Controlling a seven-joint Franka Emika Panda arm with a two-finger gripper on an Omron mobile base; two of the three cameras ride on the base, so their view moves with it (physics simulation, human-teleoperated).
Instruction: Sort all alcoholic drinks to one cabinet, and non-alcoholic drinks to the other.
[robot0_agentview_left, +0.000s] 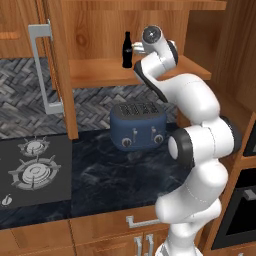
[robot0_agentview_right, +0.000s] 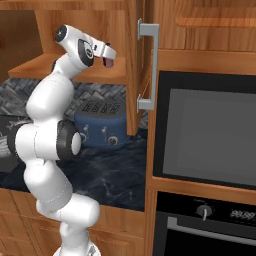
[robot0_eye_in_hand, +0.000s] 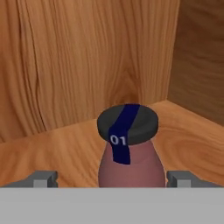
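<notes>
Two non-alcoholic drinks stand on the shelf of the open upper cabinet. One is the black cola-style bottle, upright near the cabinet's middle. The other is the short pink-purple bottle with a dark cap and a blue strip marked "01", upright near the back right corner; it also peeks out under the hand as the pink bottle. My gripper is open, one fingertip on each side of the pink bottle, with a gap on the left. The gripper sits just right of the cola bottle. The alcoholic drinks are out of view.
A blue toaster stands on the dark counter under the shelf. A gas hob lies to the left. The cabinet doors hang open on either side. A built-in oven fills the right wall.
</notes>
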